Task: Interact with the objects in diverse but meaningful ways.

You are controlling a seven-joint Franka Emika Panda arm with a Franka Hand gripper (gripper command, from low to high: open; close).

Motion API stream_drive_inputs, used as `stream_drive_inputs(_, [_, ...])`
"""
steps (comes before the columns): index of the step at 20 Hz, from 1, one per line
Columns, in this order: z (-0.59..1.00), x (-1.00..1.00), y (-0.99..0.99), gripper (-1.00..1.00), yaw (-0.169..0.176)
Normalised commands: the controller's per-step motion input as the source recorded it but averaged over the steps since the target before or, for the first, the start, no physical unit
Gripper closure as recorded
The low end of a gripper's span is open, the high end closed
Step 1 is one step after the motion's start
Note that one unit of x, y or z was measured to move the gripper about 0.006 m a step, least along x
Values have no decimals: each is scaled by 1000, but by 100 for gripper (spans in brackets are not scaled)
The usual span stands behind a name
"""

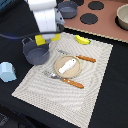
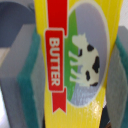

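Exterior view first: the arm's white body comes in from the top, w/ the gripper [image 1: 46, 39] sitting right over the grey-blue pot [image 1: 36, 52] at the exterior view's left edge of the striped placemat [image 1: 95, 70]. You can see bits of the yellow butter box [image 1: 40, 39] poking out either side of the fingers, just above the pot rim, so it's held up, not lying on the mat. The banana [image 1: 82, 40] sits near the mat's top edge, well apart from the pot. Middle of the mat there's a tan plate [image 1: 67, 66] w/ a small white piece [image 1: 67, 66] on it. A knife [image 1: 80, 57] w/ an orange handle lies beside the plate on the far side, a fork [image 1: 63, 79] w/ an orange handle on the near side. Pale blue carton [image 1: 7, 72] is off the mat on the black table [image 1: 112, 100], far to the exterior view's left. Up top there's a toy stove [image 1: 102, 20] w/ dark burners, a dark pot [image 1: 67, 8] on it and a beige bowl [image 1: 122, 16] at the exterior view's right edge.

Wrist view: box fills the frame, red "BUTTER" banner + cow pic on it. Teal pads [image 2: 29, 85] press on both of its sides, so the fingers are closed down to the box's width and gripping it. Can't see anything below, too blurry.
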Motion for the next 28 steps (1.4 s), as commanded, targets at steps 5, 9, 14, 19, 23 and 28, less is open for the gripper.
stream_drive_inputs(5, [-51, 457, -718, 100, 0])
stream_drive_inputs(9, [-218, 249, -484, 100, 0])
stream_drive_inputs(14, [-241, 282, -383, 100, 0])
stream_drive_inputs(19, [-157, 355, -598, 100, -36])
stream_drive_inputs(23, [-246, 265, -549, 100, -38])
stream_drive_inputs(28, [-310, 85, -290, -100, -7])
